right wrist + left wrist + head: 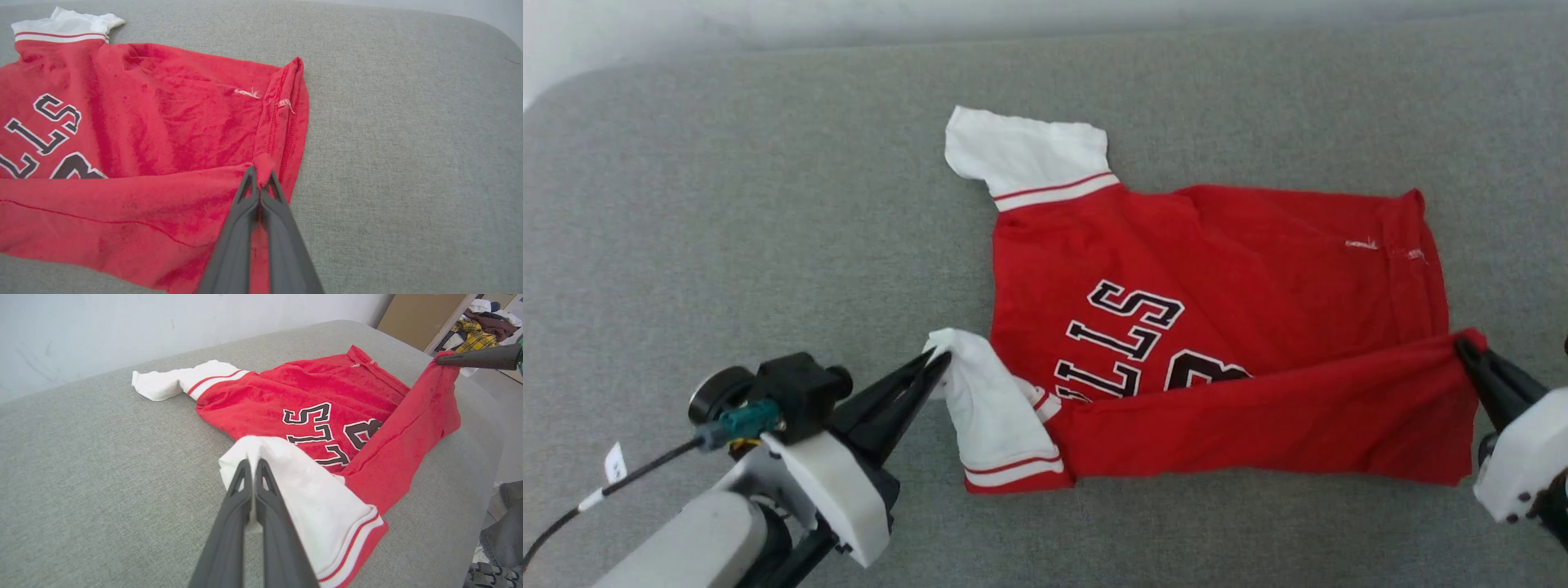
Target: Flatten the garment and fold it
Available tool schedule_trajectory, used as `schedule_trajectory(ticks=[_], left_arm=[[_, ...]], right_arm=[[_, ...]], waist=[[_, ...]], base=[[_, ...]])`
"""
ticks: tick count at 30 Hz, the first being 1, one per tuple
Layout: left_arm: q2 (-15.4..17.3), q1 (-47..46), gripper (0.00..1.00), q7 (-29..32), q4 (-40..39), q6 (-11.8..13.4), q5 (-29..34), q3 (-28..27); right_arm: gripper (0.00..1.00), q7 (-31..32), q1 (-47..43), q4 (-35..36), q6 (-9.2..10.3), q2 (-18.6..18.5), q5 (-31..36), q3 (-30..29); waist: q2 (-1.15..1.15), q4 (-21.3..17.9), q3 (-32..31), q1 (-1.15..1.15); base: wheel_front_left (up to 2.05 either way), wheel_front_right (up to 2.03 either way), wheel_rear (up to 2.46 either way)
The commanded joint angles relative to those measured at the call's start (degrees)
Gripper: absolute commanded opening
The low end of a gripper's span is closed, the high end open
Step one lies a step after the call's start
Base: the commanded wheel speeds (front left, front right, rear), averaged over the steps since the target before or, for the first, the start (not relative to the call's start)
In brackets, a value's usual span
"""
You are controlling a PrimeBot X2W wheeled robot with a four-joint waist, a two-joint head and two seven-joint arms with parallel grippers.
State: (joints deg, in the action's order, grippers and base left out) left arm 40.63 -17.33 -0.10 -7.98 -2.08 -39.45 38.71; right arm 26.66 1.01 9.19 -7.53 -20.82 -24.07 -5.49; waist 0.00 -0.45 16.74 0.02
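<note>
The garment (1225,269) is a red jersey with white sleeves and black block lettering, lying on a grey padded surface (768,204). Its near long edge is lifted and folded over toward the far side, covering part of the lettering. My left gripper (938,359) is shut on the near white sleeve (302,486), pinching its tip. My right gripper (1462,343) is shut on the red hem corner (265,165) at the right end. The far white sleeve (1029,155) lies flat. In the left wrist view my right gripper (439,359) holds the raised red corner.
The grey surface's rounded edge and a pale wall (122,326) lie behind. Past the surface's right edge in the left wrist view are a cardboard panel (421,314) and a pile of clothes (486,330). Open grey surface lies left of and beyond the garment.
</note>
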Motion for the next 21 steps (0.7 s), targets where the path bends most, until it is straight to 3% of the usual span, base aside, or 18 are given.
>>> schedule_trajectory(ticks=[1, 12, 21], left_arm=[[-0.8, -1.4, 0.00, -0.3, 0.8, -0.8, 0.4, 0.1], [-5.4, -4.6, 0.00, -1.3, 8.8, -3.6, -0.4, 3.7], [-6.4, -5.9, 0.00, 1.6, 14.3, -4.5, -2.1, 6.4]], right_arm=[[0.00, -0.4, 1.6, -1.1, 0.04, -0.3, 0.5, 0.2], [0.00, 5.4, 4.1, -8.7, 0.04, -0.5, -0.6, 3.7], [0.00, 6.2, 4.2, -9.6, 0.04, -0.1, -1.0, 3.8]], waist=[[0.00, -0.7, 2.6, -0.02], [0.00, 0.1, 4.6, -0.02], [0.00, 0.1, 4.4, -0.02]], base=[[0.00, 0.00, 0.00], [0.00, 0.00, 0.00], [0.00, 0.00, 0.00]])
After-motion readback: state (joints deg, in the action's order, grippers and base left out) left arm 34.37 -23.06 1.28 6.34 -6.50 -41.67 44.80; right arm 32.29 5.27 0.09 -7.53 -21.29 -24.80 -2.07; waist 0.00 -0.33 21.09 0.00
